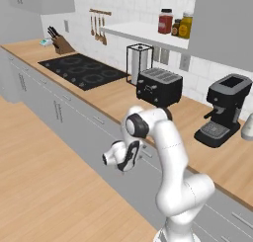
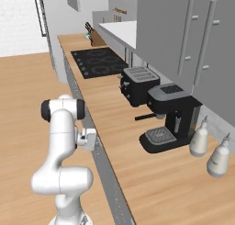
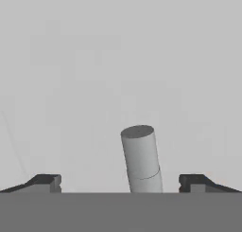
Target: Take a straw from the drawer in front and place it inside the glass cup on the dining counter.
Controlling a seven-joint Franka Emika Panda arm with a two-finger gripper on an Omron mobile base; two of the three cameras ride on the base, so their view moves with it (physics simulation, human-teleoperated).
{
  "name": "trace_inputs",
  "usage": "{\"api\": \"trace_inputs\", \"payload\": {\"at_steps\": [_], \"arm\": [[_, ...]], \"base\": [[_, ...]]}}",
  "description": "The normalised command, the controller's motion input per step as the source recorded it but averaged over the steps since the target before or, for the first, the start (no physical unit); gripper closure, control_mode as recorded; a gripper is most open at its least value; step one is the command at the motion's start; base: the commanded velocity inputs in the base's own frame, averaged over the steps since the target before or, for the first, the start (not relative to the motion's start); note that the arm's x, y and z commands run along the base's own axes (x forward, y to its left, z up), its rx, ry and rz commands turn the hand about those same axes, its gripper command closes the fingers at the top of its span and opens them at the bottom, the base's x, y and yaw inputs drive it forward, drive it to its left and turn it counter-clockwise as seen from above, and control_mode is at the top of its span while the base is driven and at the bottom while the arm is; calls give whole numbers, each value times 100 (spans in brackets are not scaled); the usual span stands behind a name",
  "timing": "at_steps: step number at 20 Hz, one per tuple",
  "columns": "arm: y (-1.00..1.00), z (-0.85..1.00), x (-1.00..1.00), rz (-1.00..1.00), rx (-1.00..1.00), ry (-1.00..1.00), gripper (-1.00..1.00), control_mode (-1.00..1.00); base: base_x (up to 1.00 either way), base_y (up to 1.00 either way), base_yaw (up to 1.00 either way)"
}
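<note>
While the gripper stood with its jaws wide apart around the metal handle of the closed drawer, the straw presumably lay hidden inside, and an off-centre closure risked slipping off the bar.

Claw fingers wide apart; grey handle post, probably drawer's, at 12 o'clock between them; flat grey front behind.

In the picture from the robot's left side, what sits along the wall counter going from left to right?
Knife block → black cooktop → paper towel holder → black toaster → coffee machine.
</note>
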Motion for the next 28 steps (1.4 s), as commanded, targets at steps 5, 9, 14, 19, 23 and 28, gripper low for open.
{"api": "trace_inputs", "payload": {"at_steps": [5, 9, 14, 19, 23, 28], "arm": [[-1, -45, 26, 9, 0, 0, -100, -100], [-8, -18, 0, 4, 0, 0, 100, -100], [2, 0, -9, 3, 1, 0, 100, -100], [43, 0, -27, 1, 5, -1, 100, -100], [72, 0, -30, 0, 4, 0, 100, -100], [96, 0, -29, 0, 2, 0, 100, -100]], "base": [[0, 0, 0], [0, 0, 0], [0, 0, 0], [0, 0, 0], [0, 0, 0], [0, 0, 0]]}}
